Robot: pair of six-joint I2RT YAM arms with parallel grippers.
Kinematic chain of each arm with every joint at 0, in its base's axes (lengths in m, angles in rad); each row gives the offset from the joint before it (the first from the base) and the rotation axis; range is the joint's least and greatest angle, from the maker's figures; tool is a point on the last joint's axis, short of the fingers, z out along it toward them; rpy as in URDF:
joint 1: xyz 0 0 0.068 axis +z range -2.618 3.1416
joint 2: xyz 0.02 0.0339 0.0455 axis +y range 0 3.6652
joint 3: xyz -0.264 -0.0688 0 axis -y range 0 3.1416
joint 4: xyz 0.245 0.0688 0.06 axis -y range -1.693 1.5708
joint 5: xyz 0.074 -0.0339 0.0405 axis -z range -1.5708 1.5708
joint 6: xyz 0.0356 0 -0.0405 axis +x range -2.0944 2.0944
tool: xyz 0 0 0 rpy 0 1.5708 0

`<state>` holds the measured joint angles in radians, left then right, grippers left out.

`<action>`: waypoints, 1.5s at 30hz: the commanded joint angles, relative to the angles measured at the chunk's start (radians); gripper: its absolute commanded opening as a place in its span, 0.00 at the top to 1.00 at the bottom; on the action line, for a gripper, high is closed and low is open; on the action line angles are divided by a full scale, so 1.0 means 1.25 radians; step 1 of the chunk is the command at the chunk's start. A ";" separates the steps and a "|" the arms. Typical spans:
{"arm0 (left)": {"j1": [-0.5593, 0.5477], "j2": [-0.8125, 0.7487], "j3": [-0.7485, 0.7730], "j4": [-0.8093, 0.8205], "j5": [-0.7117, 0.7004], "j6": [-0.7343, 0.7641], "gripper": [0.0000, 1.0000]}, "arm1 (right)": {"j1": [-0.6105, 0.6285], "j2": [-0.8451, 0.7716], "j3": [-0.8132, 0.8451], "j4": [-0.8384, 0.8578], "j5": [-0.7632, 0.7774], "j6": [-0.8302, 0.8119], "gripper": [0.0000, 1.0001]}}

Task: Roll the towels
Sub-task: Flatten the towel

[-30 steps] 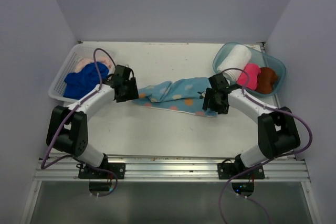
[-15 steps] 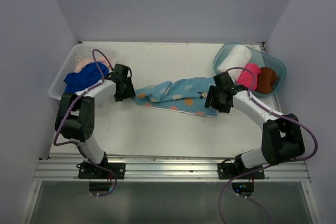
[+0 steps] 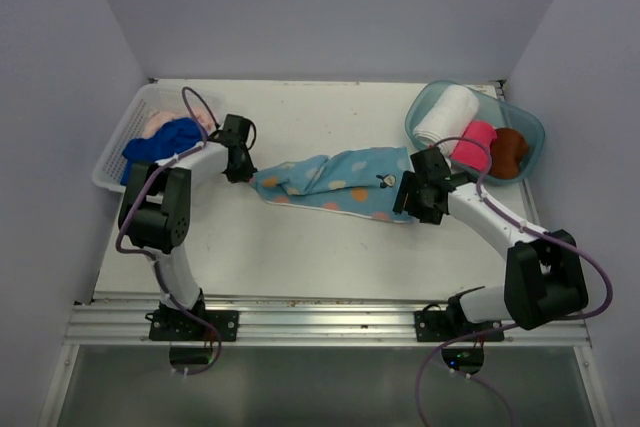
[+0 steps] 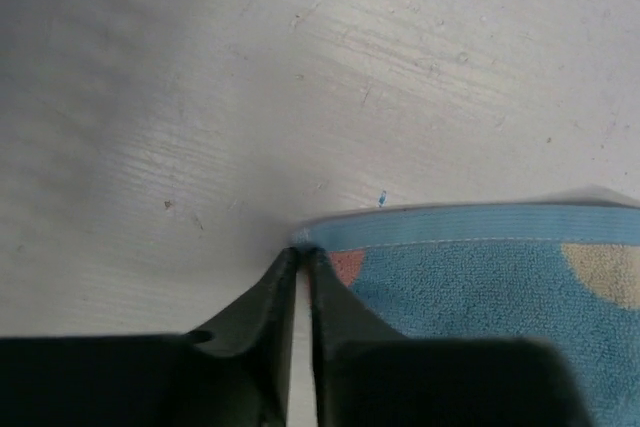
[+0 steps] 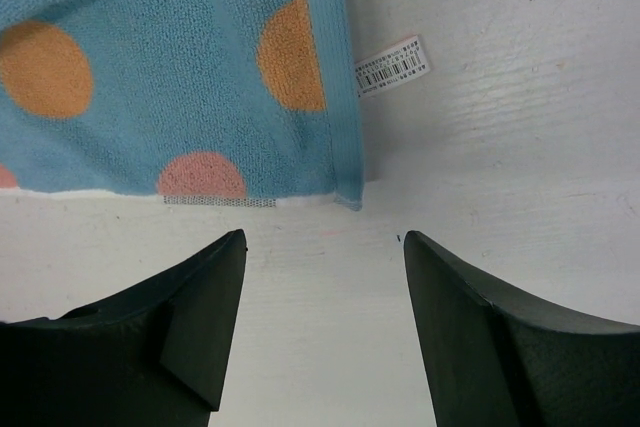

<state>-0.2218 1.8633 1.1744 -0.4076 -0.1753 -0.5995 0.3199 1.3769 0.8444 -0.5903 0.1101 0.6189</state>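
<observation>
**Spotted towel flat on the table, a pincer at each end**

From above: six towels in all. The spotted towel lies stretched across the table, crumpled toward its left end; a blue towel and a peach towel sit loose in the one white basket at the left; a white towel, a pink towel and a brown towel sit rolled in the one clear tub at the right. The left pincer is at the spotted towel's left tip and the right pincer at its right end; how either pincer's fingers stand cannot be told from here.

Left wrist: this view alone shows the fingers pinched almost together, the left pincer clamped on the very corner of the spotted towel, beside one pink spot; the hem runs off to the right over bare table.

Right wrist: the right pincer has its fingers wide apart and holds nothing, with table between them; the spotted towel ends just beyond the tips. In view: two orange spots, pink ones cut off at the hem, a black patch at the top edge, and, visible only here, one white tag with a barcode, its print too small to read.
</observation>
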 commanded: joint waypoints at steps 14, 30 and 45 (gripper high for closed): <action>0.006 -0.265 -0.088 -0.051 0.005 -0.044 1.00 | -0.007 0.018 -0.067 0.093 0.060 0.100 0.44; 0.006 -0.313 -0.095 -0.064 0.047 -0.040 1.00 | -0.010 0.013 -0.090 0.179 0.044 0.116 1.00; 0.045 -0.324 0.345 -0.186 0.155 0.018 1.00 | -0.120 -0.147 0.384 -0.060 0.108 -0.039 1.00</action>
<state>-0.1898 1.4822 1.4590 -0.6060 -0.0368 -0.6083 0.1848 1.2182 1.1862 -0.5900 0.2192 0.6373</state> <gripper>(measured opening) 0.005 0.022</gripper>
